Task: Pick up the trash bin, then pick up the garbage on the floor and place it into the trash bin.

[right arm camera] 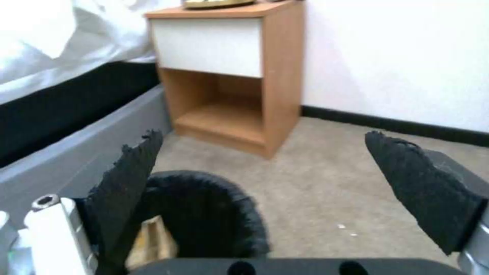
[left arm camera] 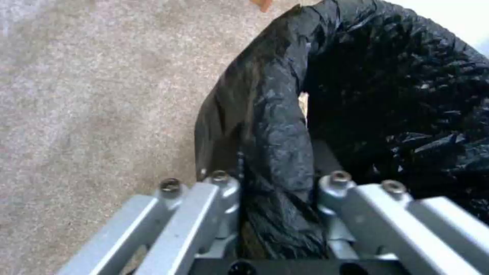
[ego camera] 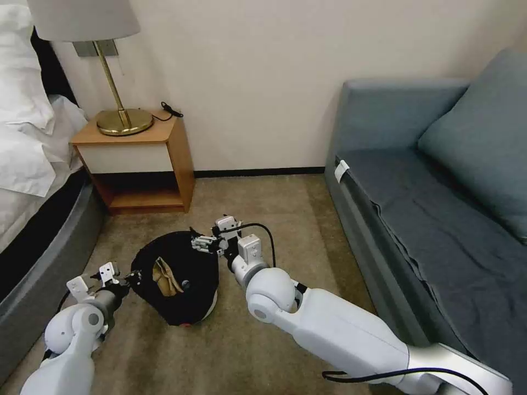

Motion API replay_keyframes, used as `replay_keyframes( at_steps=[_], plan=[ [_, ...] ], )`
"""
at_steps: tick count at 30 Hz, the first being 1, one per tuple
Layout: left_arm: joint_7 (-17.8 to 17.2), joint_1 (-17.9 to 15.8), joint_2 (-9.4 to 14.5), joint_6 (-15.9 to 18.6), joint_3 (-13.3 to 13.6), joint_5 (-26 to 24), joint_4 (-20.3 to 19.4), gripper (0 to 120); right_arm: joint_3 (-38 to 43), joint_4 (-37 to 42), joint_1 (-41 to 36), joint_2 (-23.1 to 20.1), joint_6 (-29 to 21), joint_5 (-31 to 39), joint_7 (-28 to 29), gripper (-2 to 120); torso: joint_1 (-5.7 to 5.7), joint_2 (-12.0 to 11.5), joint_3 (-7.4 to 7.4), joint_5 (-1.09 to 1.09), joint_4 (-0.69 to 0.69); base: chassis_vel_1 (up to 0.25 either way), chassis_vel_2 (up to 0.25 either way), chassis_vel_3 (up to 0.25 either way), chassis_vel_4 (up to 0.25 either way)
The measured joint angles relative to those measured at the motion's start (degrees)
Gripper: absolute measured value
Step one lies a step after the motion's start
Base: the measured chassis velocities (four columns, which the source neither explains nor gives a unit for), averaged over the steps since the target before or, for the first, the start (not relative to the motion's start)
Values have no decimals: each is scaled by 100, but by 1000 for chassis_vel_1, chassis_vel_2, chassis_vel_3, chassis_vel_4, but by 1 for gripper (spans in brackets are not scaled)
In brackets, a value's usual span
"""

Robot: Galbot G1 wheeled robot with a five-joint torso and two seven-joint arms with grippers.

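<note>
The left gripper (left arm camera: 277, 191) is clamped on the trash bin (ego camera: 181, 277) rim, the black liner bunched between its fingers (left arm camera: 214, 198). The right gripper (right arm camera: 285, 198), lower centre of the head view, hovers above the bin, pads spread wide. Crumpled tan paper (ego camera: 164, 277) lies inside the bin.

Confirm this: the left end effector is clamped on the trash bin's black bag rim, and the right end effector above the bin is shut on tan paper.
One thing is wrong. The right end effector is open and empty, as the right wrist view shows; the tan paper lies inside the trash bin. The left end effector does clamp the bag rim.
</note>
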Motion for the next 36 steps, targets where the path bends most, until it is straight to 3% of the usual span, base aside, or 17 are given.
replay_keyframes(
  at_steps=[2, 14, 16, 18, 19, 23, 24, 27, 28, 36],
  plan=[
    [142, 34, -8, -60, -19, 129, 17, 40, 224, 71, -146, -11, -35, -154, 184, 100, 0, 0, 0, 0, 2, 0, 0, 0, 0],
    [491, 67, -14, -654, -102, 486, -34, 78, 1001, 493, -828, -300, -341, -786, 339, 100, 0, 0, 0, -1, 1, 0, 0, 0, 0],
    [697, 105, -49, -1040, -147, 623, -114, 90, 1329, 720, -1321, -398, -460, -965, 369, 100, 0, 0, 0, 0, 0, 0, 0, 0, 0],
    [718, 108, -53, -1074, -150, 637, -119, 90, 1340, 728, -1339, -403, -461, -973, 369, 100, 0, -1, 0, 0, 0, 0, 0, 0, 0],
    [917, 128, -91, -1398, -176, 758, -171, 97, 1550, 859, -1681, -542, -467, -1141, 345, 100, 0, 0, 0, -1, 0, 0, 0, 0, 0],
    [1506, 320, -335, -2247, -246, 1068, -478, 100, 2105, 1141, -2381, -706, -366, -1582, 166, 100, 0, 0, 0, 0, -1, 0, 0, 0, 0],
    [1506, 320, -335, -2247, -246, 1068, -478, 100, 2105, 1141, -2381, -706, -366, -1582, 166, 100, 0, 0, 0, 0, -1, 0, 0, 0, 0],
    [1748, 605, -645, -2633, -268, 1134, -944, 100, 2489, 1254, -2757, -608, -221, -2027, -7, 100, 0, 0, 0, 0, 0, 0, 0, 0, 0],
    [1870, 765, -815, -2905, -271, 1235, -1191, 100, 2685, 1306, -2952, -537, -133, -2306, -94, 100, 0, 0, 0, 1, 0, 0, 0, 0, 0],
    [2195, 1319, -1298, -3478, -228, 1656, -1881, 100, 3261, 1552, -3701, -401, 141, -3111, -399, 100, 0, 0, 0, 1, 0, 0, 0, 0, 0]
  ],
)
